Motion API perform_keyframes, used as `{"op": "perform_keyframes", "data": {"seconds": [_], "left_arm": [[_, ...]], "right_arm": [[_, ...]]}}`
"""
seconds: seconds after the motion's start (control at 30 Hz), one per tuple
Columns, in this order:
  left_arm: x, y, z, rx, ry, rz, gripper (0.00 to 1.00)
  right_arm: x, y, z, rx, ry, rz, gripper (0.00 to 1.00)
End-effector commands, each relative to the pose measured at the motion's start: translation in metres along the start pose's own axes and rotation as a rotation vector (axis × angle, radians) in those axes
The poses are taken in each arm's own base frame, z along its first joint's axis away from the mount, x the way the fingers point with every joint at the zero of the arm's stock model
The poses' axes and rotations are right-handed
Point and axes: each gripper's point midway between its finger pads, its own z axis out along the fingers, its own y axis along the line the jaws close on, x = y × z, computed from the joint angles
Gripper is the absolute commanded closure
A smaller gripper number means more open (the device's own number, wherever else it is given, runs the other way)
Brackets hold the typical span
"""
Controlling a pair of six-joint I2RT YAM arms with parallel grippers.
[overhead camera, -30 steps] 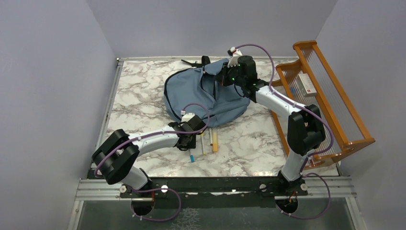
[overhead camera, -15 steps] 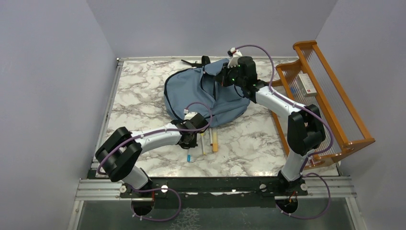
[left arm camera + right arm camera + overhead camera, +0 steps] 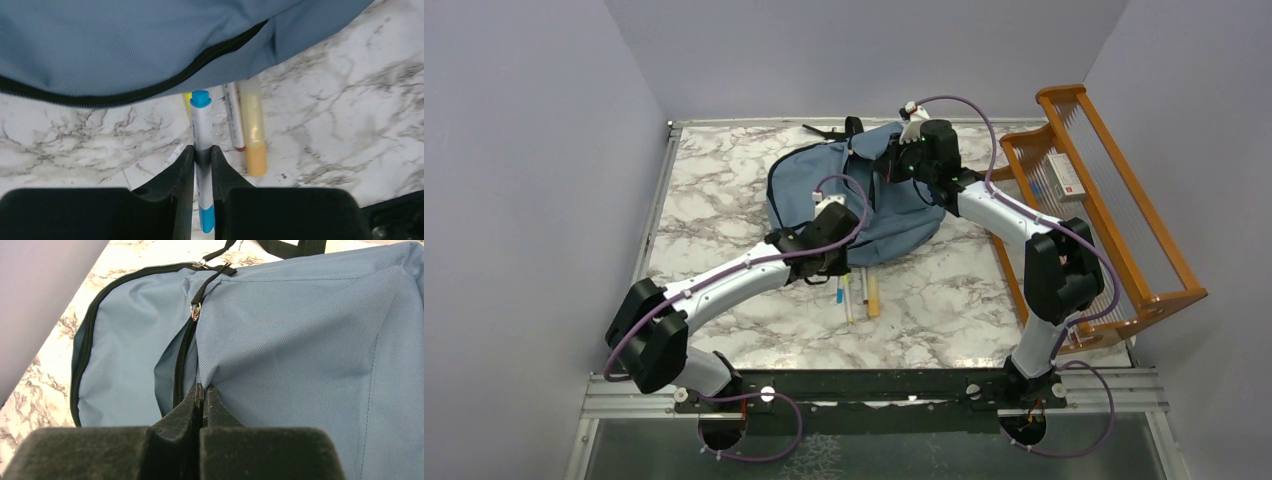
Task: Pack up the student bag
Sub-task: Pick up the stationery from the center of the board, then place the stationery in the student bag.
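The dusty-blue student bag (image 3: 819, 190) lies at the back middle of the marble table; it also fills the right wrist view (image 3: 310, 330) and the top of the left wrist view (image 3: 125, 45). My left gripper (image 3: 202, 150) is shut on a white marker with blue ends (image 3: 201, 120), held above the table at the bag's near edge (image 3: 829, 255). My right gripper (image 3: 202, 387) is shut on a fold of the bag's fabric beside its black zipper (image 3: 181, 360), lifting it (image 3: 902, 160).
A yellow highlighter (image 3: 252, 130) and a white pen (image 3: 233, 117) lie on the table below the bag, also in the top view (image 3: 871, 293). An orange wooden rack (image 3: 1114, 200) holding a white box (image 3: 1064, 175) stands at the right.
My left gripper has lifted the blue-ended marker off the table and carried it up towards the bag's near edge. The right gripper stays on the fabric.
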Motion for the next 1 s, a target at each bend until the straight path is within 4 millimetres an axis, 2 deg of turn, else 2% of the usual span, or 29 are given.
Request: {"op": "perform_keyframes", "data": {"seconds": [0.0,0.1,0.23,0.4,0.7,0.97], "left_arm": [[-0.052,-0.024,-0.019,0.143,-0.092,0.004,0.85],[-0.081,-0.023,-0.021,0.174,-0.129,-0.015,0.85],[-0.124,-0.012,-0.017,0.215,-0.179,-0.089,0.85],[-0.162,-0.018,-0.015,0.260,-0.220,-0.080,0.85],[-0.200,-0.034,0.006,0.302,-0.228,-0.115,0.85],[-0.213,-0.035,0.027,0.310,-0.204,-0.143,0.85]], "right_arm": [[-0.021,0.013,-0.011,-0.034,-0.056,-0.028,0.99],[-0.022,0.014,-0.011,-0.038,-0.056,-0.031,1.00],[-0.023,0.017,-0.010,-0.055,-0.054,-0.030,0.99],[-0.022,0.020,-0.009,-0.076,-0.043,-0.026,1.00],[-0.023,0.025,-0.011,-0.099,-0.040,-0.026,0.99],[-0.026,0.035,-0.012,-0.143,-0.030,-0.016,0.99]]}}
